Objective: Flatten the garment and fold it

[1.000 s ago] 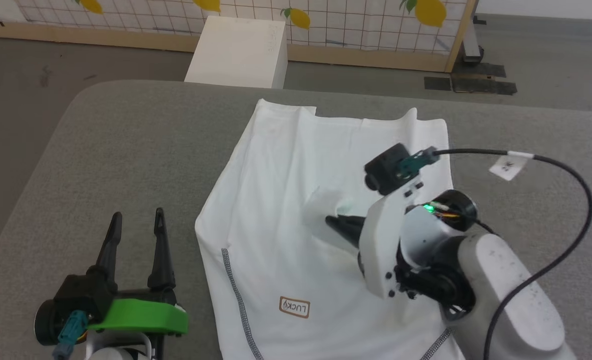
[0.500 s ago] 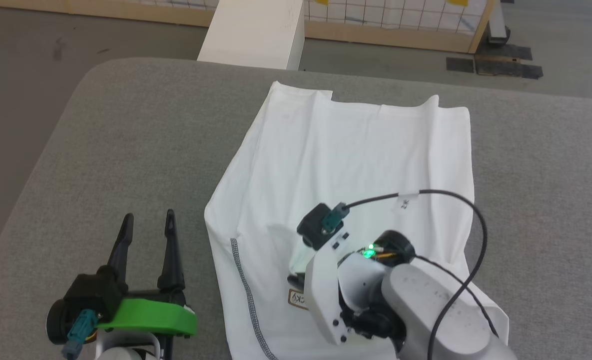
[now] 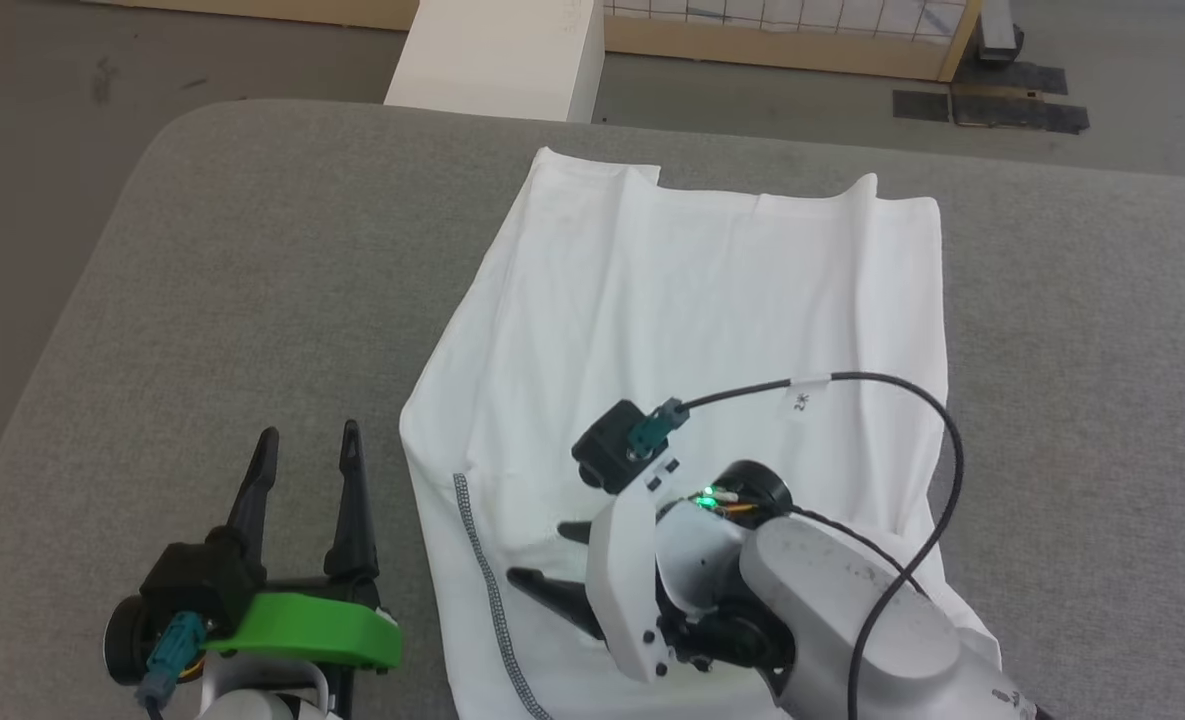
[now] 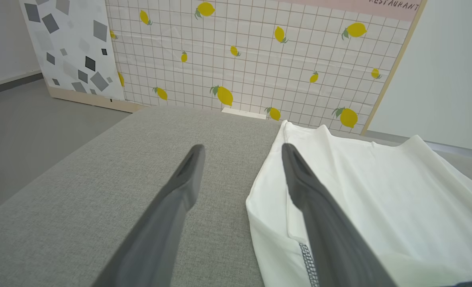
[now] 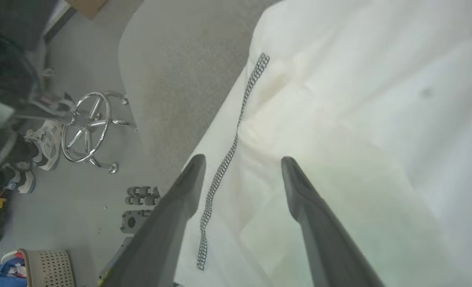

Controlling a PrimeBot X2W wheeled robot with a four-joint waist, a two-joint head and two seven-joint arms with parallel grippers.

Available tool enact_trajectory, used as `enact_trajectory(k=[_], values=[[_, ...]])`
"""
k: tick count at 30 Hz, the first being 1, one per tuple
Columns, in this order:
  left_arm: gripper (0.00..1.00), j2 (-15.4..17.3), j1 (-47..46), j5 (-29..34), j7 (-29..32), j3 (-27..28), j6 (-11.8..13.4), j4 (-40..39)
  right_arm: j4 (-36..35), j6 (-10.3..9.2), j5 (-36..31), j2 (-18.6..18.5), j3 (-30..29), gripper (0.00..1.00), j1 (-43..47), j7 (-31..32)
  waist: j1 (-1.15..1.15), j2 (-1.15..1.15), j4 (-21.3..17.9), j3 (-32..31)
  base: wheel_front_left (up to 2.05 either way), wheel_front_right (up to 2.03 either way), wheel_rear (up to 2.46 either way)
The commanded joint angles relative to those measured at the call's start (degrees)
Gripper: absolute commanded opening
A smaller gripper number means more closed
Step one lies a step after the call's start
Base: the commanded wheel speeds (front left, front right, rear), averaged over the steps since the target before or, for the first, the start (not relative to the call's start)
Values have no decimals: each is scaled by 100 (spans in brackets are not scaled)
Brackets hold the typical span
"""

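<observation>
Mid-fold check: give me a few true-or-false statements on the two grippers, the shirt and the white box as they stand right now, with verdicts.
1. The right gripper is open over the garment, gripping no fabric. True.
2. The garment lies on the grey table. True.
3. The left gripper is shut on the garment's edge. False: it is open and holds nothing, over bare table beside the garment.
4. The white box rests on the garment. False: it stands beyond the table's far edge, apart from the garment.
5. A grey-black stitched seam runs close to the right gripper. True.
</observation>
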Motion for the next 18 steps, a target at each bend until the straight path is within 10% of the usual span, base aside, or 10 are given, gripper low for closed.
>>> enact_trajectory(k=[1,18], values=[[100,6,-54,-86,-11,5,41,33,-114,-9,107,12,-66,100,-119,-77,0,58,-71,-76,0,0,0],[100,127,116,-195,172,5,89,43,-1890,-9,-242,-450,-3805,100,791,-1223,0,58,-540,-464,0,0,0]])
